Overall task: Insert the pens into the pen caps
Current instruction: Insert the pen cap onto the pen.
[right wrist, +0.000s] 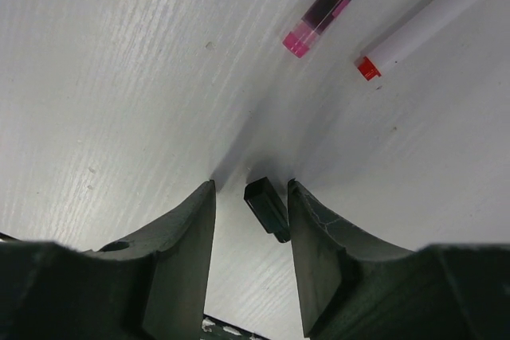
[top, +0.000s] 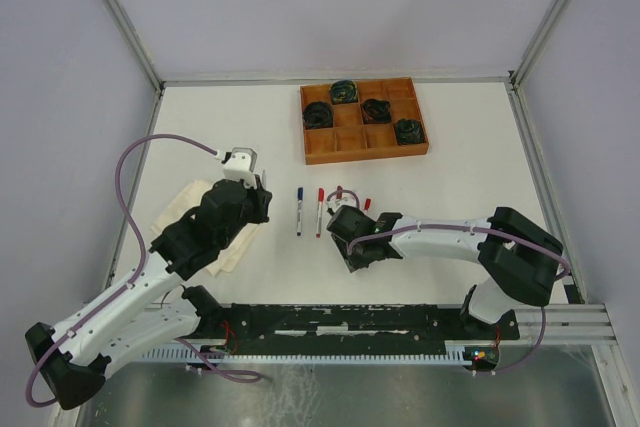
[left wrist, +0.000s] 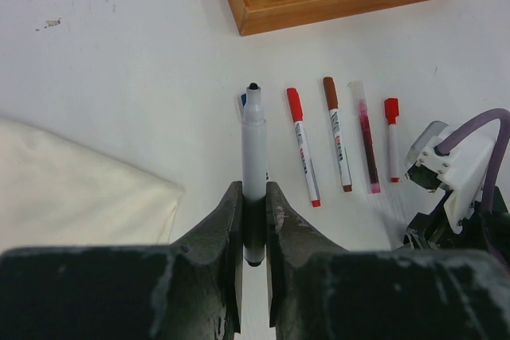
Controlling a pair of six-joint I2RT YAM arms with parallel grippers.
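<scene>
Left claw pinching a white-barrelled marker pen with a black tip. The pen is uncapped, its tip points to 12 o'clock, and it is held over the white tabletop.

At the pen's 3 o'clock, four pens lie side by side on the tabletop:
- red-capped white pen
- brown-capped white pen
- clear-barrelled pen with a pink end
- short red-capped pen

Orange wooden compartment tray at 1 o'clock. Cream cloth at 9 o'clock.

Right claw spread, tips down near the tabletop. A small black plastic cap lies between the jaws, closer to one finger; cannot tell if it touches.

Left hand grips an uncapped pen upright
</scene>
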